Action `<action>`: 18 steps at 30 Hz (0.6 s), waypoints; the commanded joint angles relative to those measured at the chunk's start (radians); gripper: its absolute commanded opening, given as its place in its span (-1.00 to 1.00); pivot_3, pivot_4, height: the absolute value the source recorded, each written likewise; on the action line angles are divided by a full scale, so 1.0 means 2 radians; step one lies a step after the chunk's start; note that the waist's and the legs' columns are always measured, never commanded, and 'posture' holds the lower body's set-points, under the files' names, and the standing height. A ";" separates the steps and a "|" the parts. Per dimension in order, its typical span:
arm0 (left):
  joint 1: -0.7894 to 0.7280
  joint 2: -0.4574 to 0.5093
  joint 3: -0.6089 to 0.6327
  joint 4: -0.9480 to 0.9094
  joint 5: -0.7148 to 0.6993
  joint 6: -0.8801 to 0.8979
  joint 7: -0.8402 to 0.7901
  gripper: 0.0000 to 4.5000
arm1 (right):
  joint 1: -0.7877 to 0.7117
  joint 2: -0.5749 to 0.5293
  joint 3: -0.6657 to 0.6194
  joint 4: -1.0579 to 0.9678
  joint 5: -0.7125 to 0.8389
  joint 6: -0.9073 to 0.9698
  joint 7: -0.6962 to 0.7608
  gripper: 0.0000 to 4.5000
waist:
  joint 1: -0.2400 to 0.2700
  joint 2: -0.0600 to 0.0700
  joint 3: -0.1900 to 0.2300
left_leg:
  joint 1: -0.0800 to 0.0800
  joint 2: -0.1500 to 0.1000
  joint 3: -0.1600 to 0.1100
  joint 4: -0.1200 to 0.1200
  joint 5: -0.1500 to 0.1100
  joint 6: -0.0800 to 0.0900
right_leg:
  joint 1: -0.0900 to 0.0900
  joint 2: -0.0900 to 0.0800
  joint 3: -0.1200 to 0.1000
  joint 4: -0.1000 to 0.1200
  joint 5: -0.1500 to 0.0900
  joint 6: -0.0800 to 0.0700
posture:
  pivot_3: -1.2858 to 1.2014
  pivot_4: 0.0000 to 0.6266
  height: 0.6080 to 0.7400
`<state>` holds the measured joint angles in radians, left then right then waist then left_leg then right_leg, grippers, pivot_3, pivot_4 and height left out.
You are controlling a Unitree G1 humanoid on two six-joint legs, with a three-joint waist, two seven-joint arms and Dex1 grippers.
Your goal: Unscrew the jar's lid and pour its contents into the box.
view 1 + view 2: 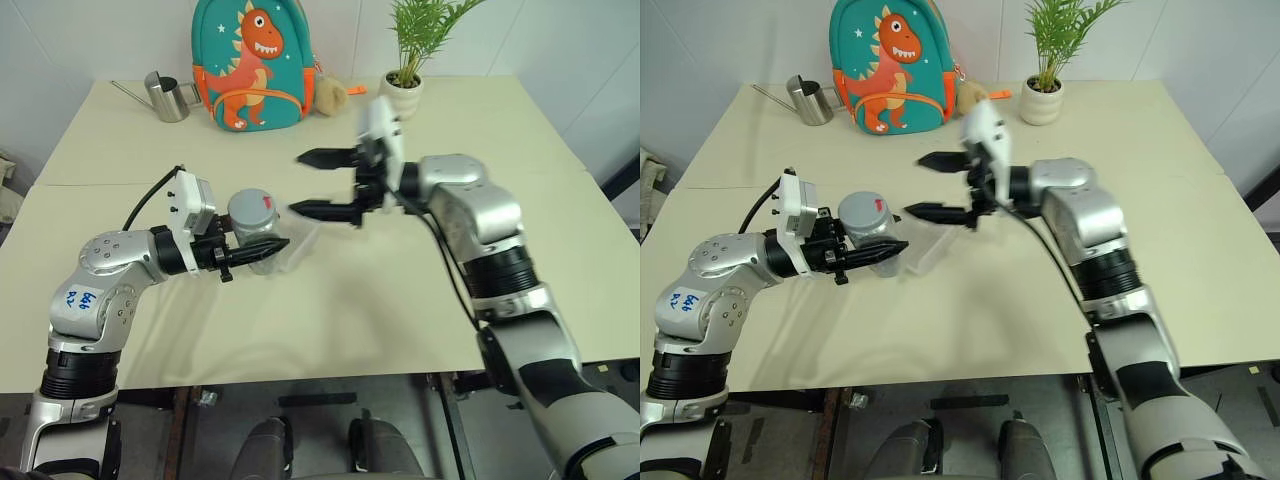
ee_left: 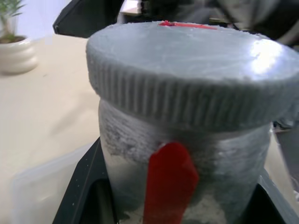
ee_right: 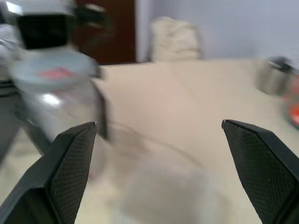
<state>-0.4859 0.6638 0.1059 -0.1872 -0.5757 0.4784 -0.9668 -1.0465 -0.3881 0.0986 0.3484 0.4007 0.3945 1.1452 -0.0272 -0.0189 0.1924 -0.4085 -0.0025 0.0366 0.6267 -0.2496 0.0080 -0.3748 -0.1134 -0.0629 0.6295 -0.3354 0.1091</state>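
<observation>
One jar (image 1: 252, 232) stood upright between the two black fingers of the left gripper (image 1: 262, 248), which was clamped tight on its body, holding it above the table (image 1: 420, 300) at centre-left. One grey ribbed lid (image 2: 187, 70) was still seated on the jar, a red mark on its top and a red stripe down the jar's side. One clear box (image 1: 296, 246) lay on the table just right of the jar, partly behind it. The right gripper (image 1: 322, 184) hung right of the lid, apart from it, jaws spread wide and holding nothing. At the far edge stood one steel watering can (image 1: 168, 96), one dinosaur backpack (image 1: 252, 62) and one potted plant (image 1: 404, 72).
</observation>
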 commanded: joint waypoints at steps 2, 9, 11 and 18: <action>-0.003 0.002 0.006 -0.015 -0.005 -0.011 -0.006 -0.16 | 0.004 -0.006 -0.022 -0.038 0.033 0.026 0.017 0.99 | -0.004 0.000 0.000 | 0.001 0.001 0.001 0.000 0.000 0.000 | 0.000 0.000 0.001 0.000 0.000 0.000 | 0.03 -0.52 1.00; -0.010 0.002 0.003 -0.005 0.001 -0.012 -0.007 -0.16 | 0.013 0.017 -0.017 -0.125 0.085 0.096 0.021 0.99 | -0.001 0.000 0.000 | 0.000 0.001 0.001 0.000 0.000 0.000 | 0.000 0.000 0.001 0.000 0.000 0.000 | 0.03 -0.52 1.00; -0.012 0.002 0.002 -0.004 0.002 -0.011 -0.006 -0.16 | 0.015 0.031 -0.005 -0.144 0.082 0.104 0.006 0.99 | 0.000 0.000 0.000 | 0.000 0.001 0.001 0.001 0.000 0.000 | 0.000 0.000 0.001 0.000 0.000 0.000 | 0.03 -0.52 1.00; -0.013 -0.001 -0.001 -0.004 0.001 -0.009 -0.005 -0.16 | 0.016 0.062 0.036 -0.156 0.050 0.090 -0.027 0.99 | 0.001 0.000 0.000 | 0.000 0.001 0.000 0.001 0.000 0.000 | 0.000 0.000 0.001 0.000 0.000 0.000 | 0.03 -0.52 1.00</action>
<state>-0.4963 0.6637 0.0978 -0.1799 -0.5711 0.4756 -0.9761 -1.0081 -0.2856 0.1532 0.0740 0.5183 0.5948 1.1067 -0.0258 -0.0188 0.1924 -0.4082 -0.0008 0.0374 0.6280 -0.2506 0.0078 -0.3752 -0.1134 -0.0618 0.6304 -0.3354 0.1091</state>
